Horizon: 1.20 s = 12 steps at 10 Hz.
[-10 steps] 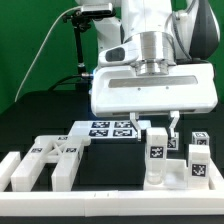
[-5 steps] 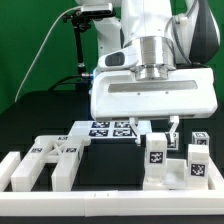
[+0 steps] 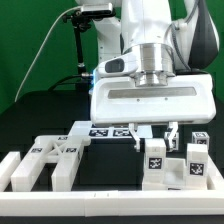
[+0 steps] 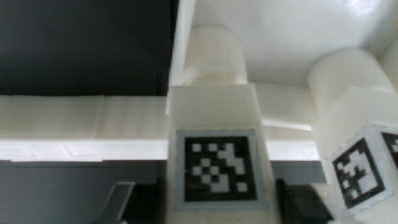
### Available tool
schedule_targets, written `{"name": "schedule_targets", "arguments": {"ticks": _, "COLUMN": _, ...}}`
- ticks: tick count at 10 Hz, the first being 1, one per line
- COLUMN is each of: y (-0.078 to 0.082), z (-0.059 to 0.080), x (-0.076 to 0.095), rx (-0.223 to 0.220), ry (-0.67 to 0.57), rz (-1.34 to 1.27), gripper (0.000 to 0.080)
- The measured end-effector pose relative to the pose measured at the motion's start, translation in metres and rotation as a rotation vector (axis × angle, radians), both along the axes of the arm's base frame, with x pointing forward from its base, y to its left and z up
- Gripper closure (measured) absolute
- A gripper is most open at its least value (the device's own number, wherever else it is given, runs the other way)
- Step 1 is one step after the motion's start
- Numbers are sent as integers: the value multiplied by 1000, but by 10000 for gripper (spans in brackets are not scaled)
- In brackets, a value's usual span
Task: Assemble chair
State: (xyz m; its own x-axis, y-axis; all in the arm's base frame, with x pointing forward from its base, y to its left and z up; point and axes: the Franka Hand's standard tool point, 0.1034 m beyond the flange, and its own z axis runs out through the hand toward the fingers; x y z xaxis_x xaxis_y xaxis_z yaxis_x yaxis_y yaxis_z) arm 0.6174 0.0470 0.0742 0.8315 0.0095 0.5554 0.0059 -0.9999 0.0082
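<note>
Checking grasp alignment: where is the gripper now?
Exterior view, right of centre: the gripper is closed on the upright tagged post, with the marker board to that view's left and a second post to its right.

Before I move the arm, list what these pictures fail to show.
1. Exterior view: the body of the gripper hides the rear of the marker board.
2. Wrist view: the fingers are cut off by the picture's edge, tips unseen.
3. Wrist view: the second tag is cut off by the edge and blurred, unreadable.
</note>
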Motion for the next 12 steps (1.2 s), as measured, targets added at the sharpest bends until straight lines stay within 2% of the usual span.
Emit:
{"name": "schedule_targets", "arguments": {"ticks": 1, "y": 0, "z": 0, "x": 0, "rx": 0, "ry": 2, "rz": 0, "gripper": 507}}
{"name": "schedule_targets", "arguments": {"ticks": 2, "y": 0, "z": 0, "x": 0, "rx": 0, "ry": 2, "rz": 0, "gripper": 324}}
{"name": "schedule_targets", "arguments": {"ticks": 3, "y": 0, "z": 0, "x": 0, "rx": 0, "ry": 2, "rz": 0, "gripper": 324}}
{"name": "schedule_targets", "arguments": {"ticks": 4, "y": 0, "z": 0, "x": 0, "rx": 0, "ry": 2, "rz": 0, "gripper": 184}}
{"name": "schedule_targets", "arguments": {"ticks": 5, "y": 0, "z": 0, "x": 0, "rx": 0, "ry": 2, "rz": 0, "gripper": 160}}
{"name": "schedule_targets", "arguments": {"ticks": 9, "y": 0, "z": -1, "x": -1, "rx": 10, "ry": 26, "rz": -8, "gripper": 151}}
{"name": "schedule_targets", "arguments": {"ticks": 11, "y": 5, "z": 18, "x": 4, "rx": 72, "ry": 140, "rz": -36, "gripper": 151}}
{"name": "schedule_targets", "arguments": {"ticks": 12, "y": -1, "z": 22, "x": 10, "rx": 73, "ry": 134, "rz": -48, "gripper": 151}}
